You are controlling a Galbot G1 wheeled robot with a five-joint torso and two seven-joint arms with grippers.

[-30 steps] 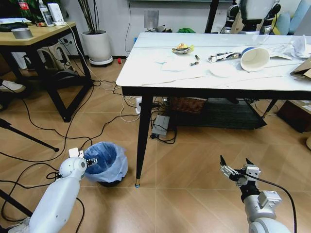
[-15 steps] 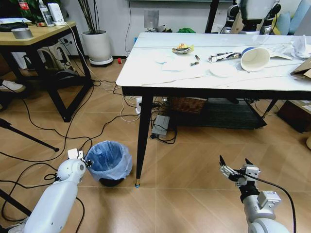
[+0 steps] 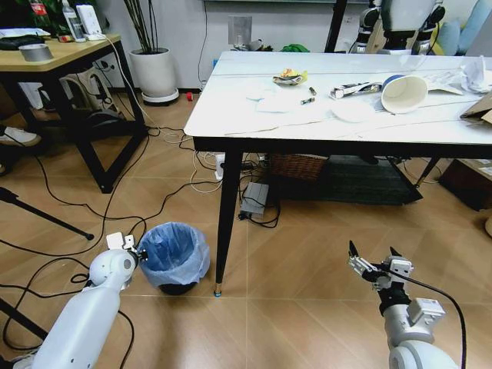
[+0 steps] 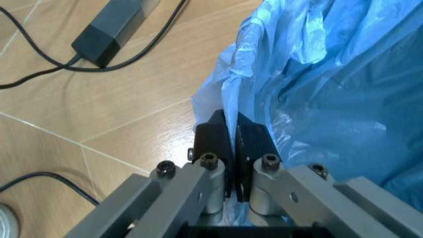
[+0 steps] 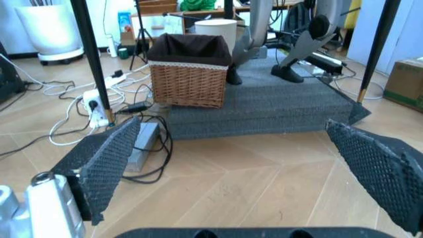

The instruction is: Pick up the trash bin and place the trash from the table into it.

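Observation:
The trash bin [image 3: 178,257], lined with a crinkled blue bag [image 4: 330,99], stands on the floor beside the table's front left leg. My left gripper [image 3: 136,253] is at its left rim; in the left wrist view the left gripper [image 4: 233,130] is shut on the bag's edge. The table [image 3: 246,123] carries the trash: a blue-banded paper cup [image 3: 403,93] on its side, a yellow scrap [image 3: 289,76], white tissues [image 3: 265,98], a clear wrapper [image 3: 354,89] and a cardboard box [image 3: 480,108] at the right edge. My right gripper [image 3: 372,264] hovers low over the floor, open and holding nothing, its open fingers framing the right wrist view [image 5: 238,148].
The black table leg [image 3: 224,223] stands just right of the bin. Cables [image 3: 92,207] trail over the wooden floor, with a power adapter [image 4: 112,29] close to the bin. A wooden desk [image 3: 54,54] is at the left, a wicker basket [image 5: 188,74] on a grey mat under the table.
The bin has shifted a little to the right and my left gripper now sits at its left rim rather than over its opening. The right arm has barely moved.

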